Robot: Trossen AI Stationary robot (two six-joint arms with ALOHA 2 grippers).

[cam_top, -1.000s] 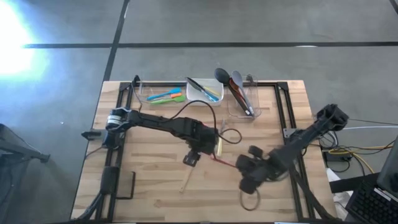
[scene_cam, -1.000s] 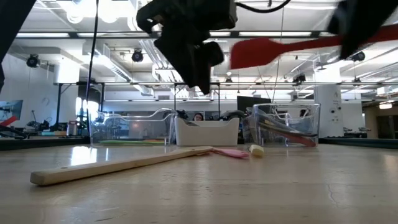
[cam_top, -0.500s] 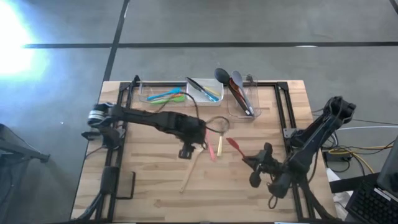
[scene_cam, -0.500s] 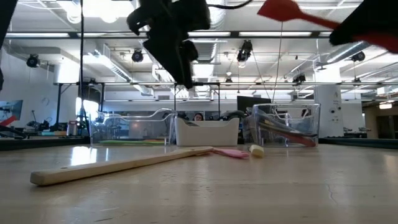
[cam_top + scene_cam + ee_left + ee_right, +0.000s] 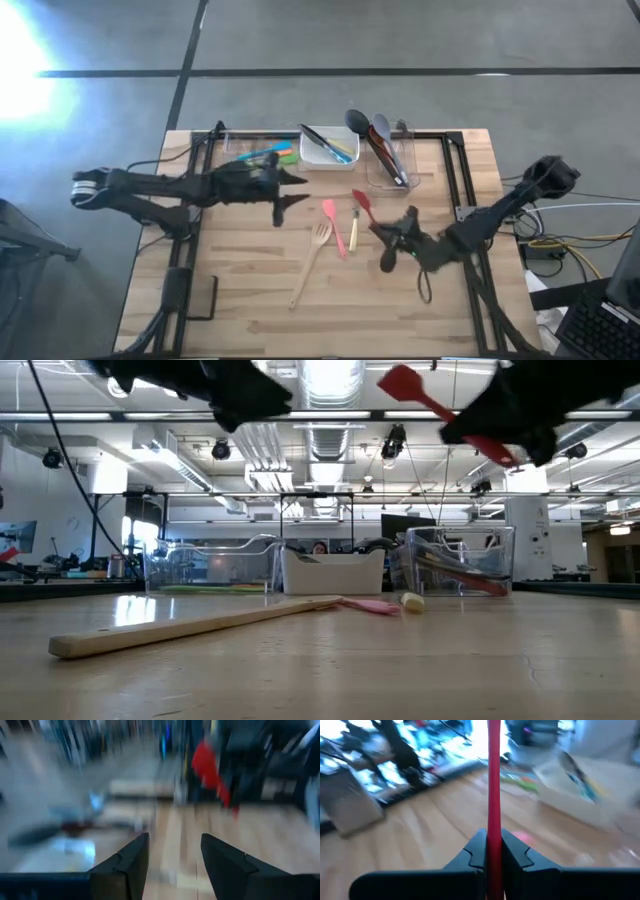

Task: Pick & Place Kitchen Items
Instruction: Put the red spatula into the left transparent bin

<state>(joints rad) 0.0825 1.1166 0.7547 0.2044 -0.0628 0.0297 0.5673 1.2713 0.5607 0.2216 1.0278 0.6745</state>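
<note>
While the wooden table (image 5: 240, 290) carried the whole layout, the three tubs (image 5: 328, 145) stood in a row along its far edge, already holding several utensils. The right arm reached in low from the right side, its right gripper (image 5: 391, 243) clenched on the handle of the red spatula (image 5: 362, 205) — blade up and clear of the table, pointing toward the tubs. The left arm lay stretched across from the left edge, its left gripper (image 5: 287, 188) with fingers spread and nothing between them, just in front of the leftmost tub. On the boards between the arms lay the wooden fork (image 5: 312, 262), the pink spatula (image 5: 334, 226) and a small cream-handled utensil (image 5: 353, 231), close together. Probable fault: the spatula was held far down its handle, so the long free end could pivot in the grip or strike a tub rim on approach — a slow, aligned descent would reduce that.
</note>
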